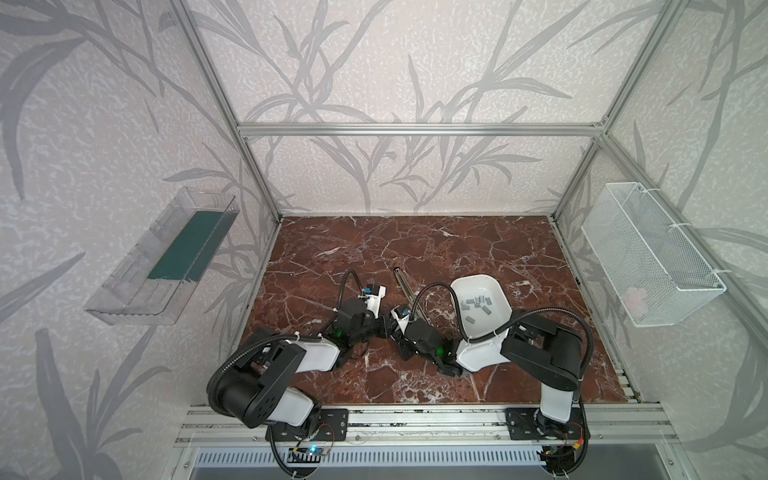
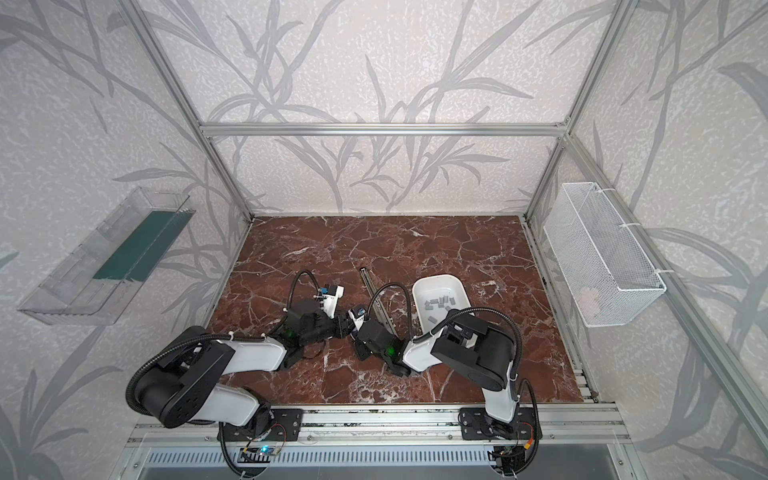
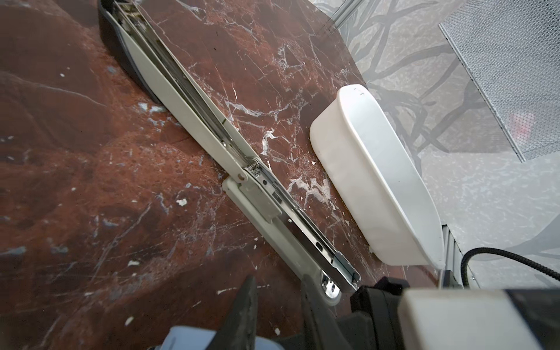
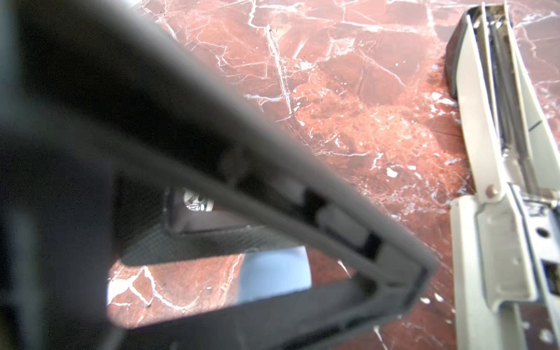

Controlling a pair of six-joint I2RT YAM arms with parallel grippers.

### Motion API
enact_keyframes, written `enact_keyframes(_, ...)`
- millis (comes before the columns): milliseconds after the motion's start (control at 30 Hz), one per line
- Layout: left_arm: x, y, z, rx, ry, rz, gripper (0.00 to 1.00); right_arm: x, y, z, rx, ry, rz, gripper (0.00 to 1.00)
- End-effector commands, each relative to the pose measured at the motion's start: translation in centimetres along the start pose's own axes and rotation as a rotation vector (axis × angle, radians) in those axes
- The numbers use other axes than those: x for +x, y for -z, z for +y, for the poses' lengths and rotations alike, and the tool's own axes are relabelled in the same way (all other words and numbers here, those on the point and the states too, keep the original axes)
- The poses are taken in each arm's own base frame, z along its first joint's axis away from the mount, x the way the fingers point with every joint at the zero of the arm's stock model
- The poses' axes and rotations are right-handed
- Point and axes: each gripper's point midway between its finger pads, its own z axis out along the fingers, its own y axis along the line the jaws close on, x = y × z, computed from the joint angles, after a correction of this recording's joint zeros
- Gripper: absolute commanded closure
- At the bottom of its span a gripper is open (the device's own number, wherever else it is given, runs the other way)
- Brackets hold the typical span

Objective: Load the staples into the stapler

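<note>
A long grey and silver metal stapler lies folded open flat on the red-brown marble table, so both of its halves make one long line. Its near end is hidden under the arms in both top views. Just beside it, to the right, sits a white plastic tray with round corners. The staples, small flat grey metal strips, lie in a loose little heap inside that tray, and they do not touch the stapler. The two arms meet low over the middle of the table, close to the near end of the stapler. The left gripper has its two dark fingers only a little way apart. Bare table shows in the thin gap, and nothing is held there. In the left wrist view, one finger is right next to the shiny rounded end of the stapler, but it is too hard to see if they touch. The right gripper is just beside the left one. The right wrist view shows one big blurry dark finger up close, so it is not clear if that gripper is wide, narrow or holding something. On the left wall hangs a clear plastic box with a dark green flat thing in it. On the right wall hangs a white wire basket with something pale pink inside.
</note>
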Motion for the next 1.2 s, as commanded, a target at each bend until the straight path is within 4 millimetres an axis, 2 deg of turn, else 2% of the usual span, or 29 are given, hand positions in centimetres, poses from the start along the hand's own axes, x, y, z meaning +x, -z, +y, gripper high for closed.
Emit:
enact_keyframes(0,1.4,0.4,-0.2,-0.013,-0.054,0.018,0.73,0.9,0.2,-0.5,0.011,0.003,0.020,0.82)
enact_keyframes(333,2.1,1.6,0.6,-0.073,-0.093,0.000,0.73,-0.5,2.8,-0.1,-0.023,0.009,-0.015,0.66)
enact_keyframes(500,2.2,1.7,0.9,-0.097,-0.114,-0.004,0.73,-1.3,4.5,-0.4,-0.019,0.004,-0.047,0.64)
enact_keyframes(633,2.8,1.6,1.2,-0.116,-0.141,0.024,0.73,-2.1,5.6,-0.2,-0.037,0.011,-0.076,0.66)
enact_keyframes(800,3.5,1.4,1.4,-0.165,-0.206,0.034,0.74,-2.9,5.9,0.0,-0.044,0.016,-0.094,0.72)
enact_keyframes(1167,4.3,1.2,3.0,-0.277,-0.317,0.023,0.75,-2.8,5.0,0.3,-0.045,0.047,-0.078,0.78)
